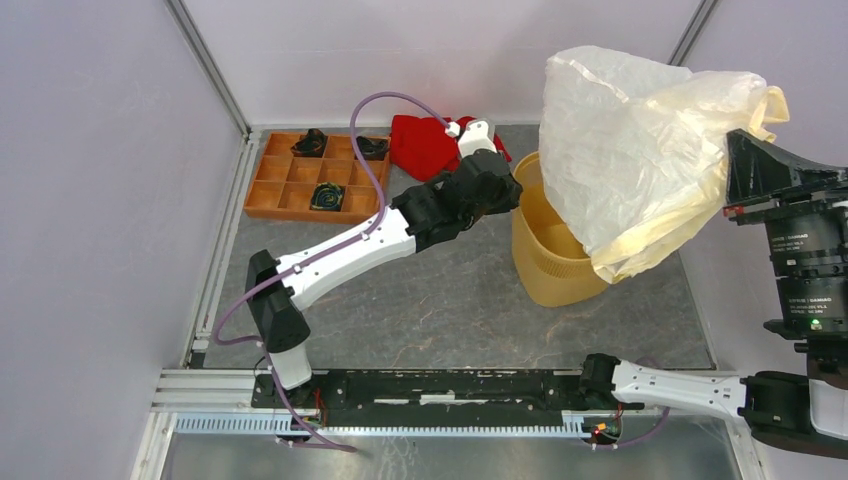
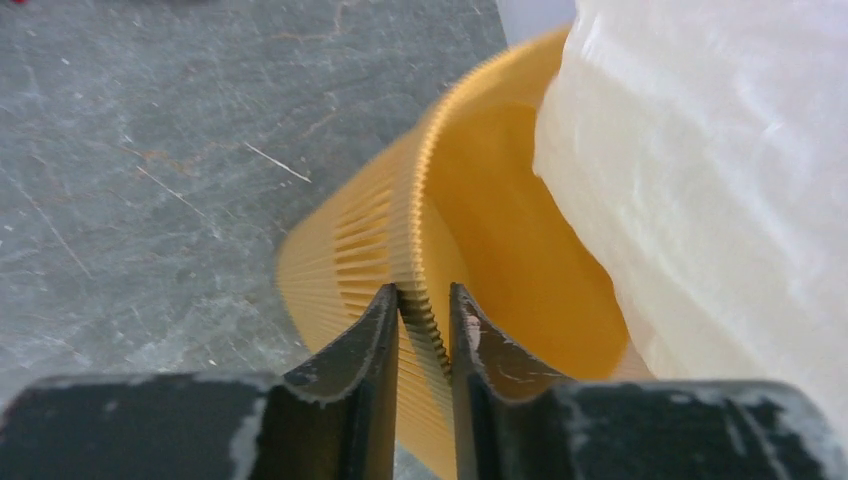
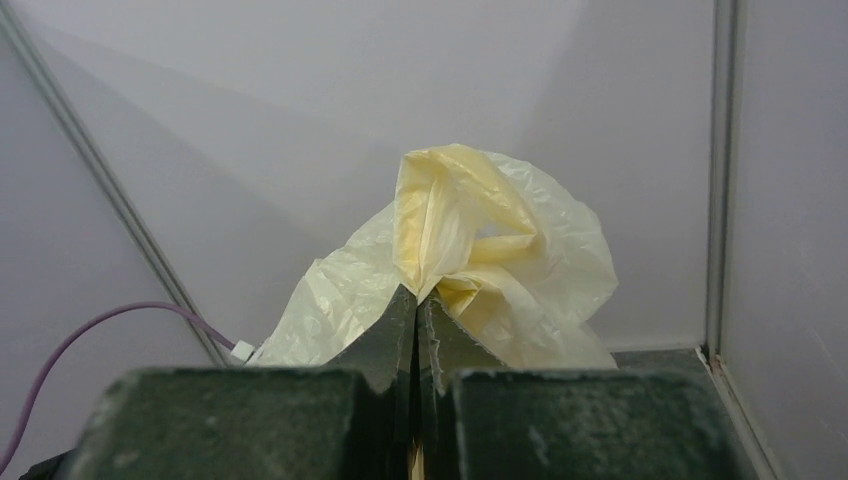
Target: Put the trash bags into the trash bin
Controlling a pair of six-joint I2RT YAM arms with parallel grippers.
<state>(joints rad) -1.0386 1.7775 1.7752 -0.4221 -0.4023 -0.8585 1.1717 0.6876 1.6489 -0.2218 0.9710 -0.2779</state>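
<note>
Right gripper (image 3: 417, 296) is clenched tight on a bunched yellowish fold of the trash bag (image 1: 630, 150), holding it high, above and to the right of the trash bin (image 1: 545, 262). Over on the bin's left side, the left gripper (image 2: 422, 296) has one finger inside the rim and one outside. It is pinching the ribbed yellow-orange wall, and that steadies the mouth.

And look at that bag: it billows out wider than the bin, hanging from the pinch. Its long axis slants from the grip, up and right of the bin, down and left toward the bin's mouth. The lower end droops at the bin's right rim, and from the left wrist view it seems to dip inside, though the blur there makes that hard to call.

How will it handle? Very light, I'd judge, and soft, crinkly and slippery, with trapped air puffing it up. It won't drop in by itself. It will need lowering and stuffing, and the film could spring back out or drape over the rim. The gathered fold is the place to hold, where several layers bunch together. A single thin layer could slide free or tear.
</note>
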